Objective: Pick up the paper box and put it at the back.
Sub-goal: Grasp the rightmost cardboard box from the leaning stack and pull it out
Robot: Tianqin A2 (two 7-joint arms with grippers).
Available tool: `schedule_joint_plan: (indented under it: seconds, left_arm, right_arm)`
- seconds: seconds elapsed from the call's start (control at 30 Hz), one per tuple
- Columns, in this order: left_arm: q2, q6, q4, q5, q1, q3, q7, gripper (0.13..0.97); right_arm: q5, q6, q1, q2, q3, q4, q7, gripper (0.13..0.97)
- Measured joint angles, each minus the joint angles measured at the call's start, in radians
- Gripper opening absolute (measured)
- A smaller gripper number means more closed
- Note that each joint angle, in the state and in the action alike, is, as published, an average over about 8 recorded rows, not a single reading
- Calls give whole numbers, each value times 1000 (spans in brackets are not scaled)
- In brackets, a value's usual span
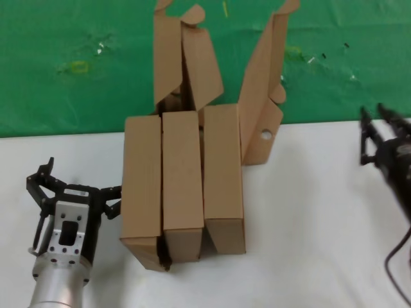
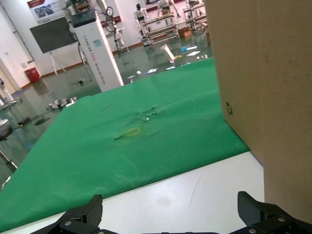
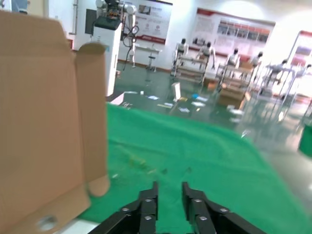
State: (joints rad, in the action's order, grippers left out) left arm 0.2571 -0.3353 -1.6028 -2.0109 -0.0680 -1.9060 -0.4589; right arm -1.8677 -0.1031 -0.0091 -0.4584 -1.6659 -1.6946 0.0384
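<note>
The left gripper (image 1: 74,183) waits with jaws apart, just beside the cartons (image 1: 160,192) on the white tabletop (image 1: 308,231). The paper box (image 1: 221,183) stands rightmost, lid raised against the green cloth (image 1: 77,64). The right gripper (image 1: 376,131), jaws nearly together, hovers well apart, in motion.

The head view looks steeply down from above onto the white table (image 1: 308,212), cartons (image 1: 183,186) and green cloth (image 1: 77,64). Both wrist views sit low at table height, facing across that cloth (image 2: 122,141) (image 3: 204,156) toward a workshop hall, cardboard close alongside.
</note>
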Motion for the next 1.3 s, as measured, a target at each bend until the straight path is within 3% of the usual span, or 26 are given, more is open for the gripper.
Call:
schedule_joint_plan:
  seconds: [0.13, 0.27, 0.43, 0.7, 1.0, 1.3]
  left_arm:
    - [10, 5, -1, -17, -1, -4, 8, 966]
    - [23, 7, -1, -40, -4, -11, 15, 966]
    - [34, 4, -1, -60, -7, -19, 20, 966]
    - [46, -5, -1, -83, -12, -31, 23, 966]
    - [56, -19, -1, -102, -17, -41, 23, 966]
    - [66, -28, -4, -119, -19, -49, 24, 966]
  right_arm:
    - [-82, -69, -29, -126, -34, -72, 56, 220]
    - [-105, -45, -89, -227, -10, -139, 84, 289]
    - [-111, 136, -182, -255, 112, -183, 154, 358]
    - [-156, 466, -278, -219, 248, -215, 335, 566]
    - [-8, 621, -230, -248, 87, -257, 372, 770]
    - [158, 647, -119, -289, -62, -277, 256, 772]
